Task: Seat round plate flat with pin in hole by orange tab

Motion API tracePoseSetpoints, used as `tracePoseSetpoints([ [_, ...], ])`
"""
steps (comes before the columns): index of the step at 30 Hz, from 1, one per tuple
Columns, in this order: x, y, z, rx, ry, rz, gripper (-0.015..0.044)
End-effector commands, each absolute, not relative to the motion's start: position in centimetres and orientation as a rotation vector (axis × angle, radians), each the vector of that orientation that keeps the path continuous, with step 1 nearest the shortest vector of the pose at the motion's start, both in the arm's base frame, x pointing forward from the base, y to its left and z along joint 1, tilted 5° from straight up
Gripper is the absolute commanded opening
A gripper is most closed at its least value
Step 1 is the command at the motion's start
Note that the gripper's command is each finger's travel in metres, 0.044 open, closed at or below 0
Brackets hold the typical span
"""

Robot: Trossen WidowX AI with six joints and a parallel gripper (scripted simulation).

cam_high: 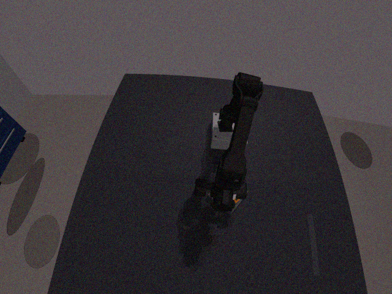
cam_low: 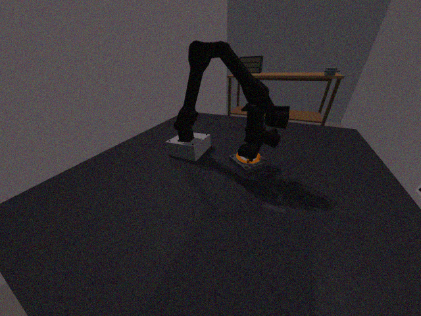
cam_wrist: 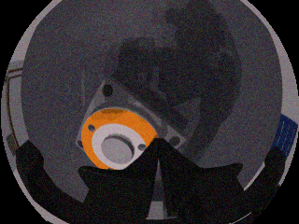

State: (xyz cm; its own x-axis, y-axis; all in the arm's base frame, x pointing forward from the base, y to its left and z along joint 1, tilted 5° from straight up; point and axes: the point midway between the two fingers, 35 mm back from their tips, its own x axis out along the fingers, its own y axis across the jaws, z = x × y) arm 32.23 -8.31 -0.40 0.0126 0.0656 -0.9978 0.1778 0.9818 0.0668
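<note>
Black parallel-jaw gripper [cam_wrist: 157, 149] pinched fully together, gripping nothing — tips down at the rim of the round orange plate [cam_wrist: 119, 141] on its grey square base [cam_wrist: 161, 119].

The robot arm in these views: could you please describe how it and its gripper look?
The arm is matte black throughout, built of chunky, rounded links, and rises from a pale grey square mount. The gripper has two black, tapering fingers. No cables or markings are discernible in the dim light.
</note>
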Motion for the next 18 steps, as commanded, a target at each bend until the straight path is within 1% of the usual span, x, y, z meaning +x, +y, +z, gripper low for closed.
tracePoseSetpoints([
  [1,31.49,-8.22,-0.77,0.19,1.578,-0.085,0.0],
  [18,30.88,-8.29,-0.78,0.19,1.578,-0.085,0.0],
])
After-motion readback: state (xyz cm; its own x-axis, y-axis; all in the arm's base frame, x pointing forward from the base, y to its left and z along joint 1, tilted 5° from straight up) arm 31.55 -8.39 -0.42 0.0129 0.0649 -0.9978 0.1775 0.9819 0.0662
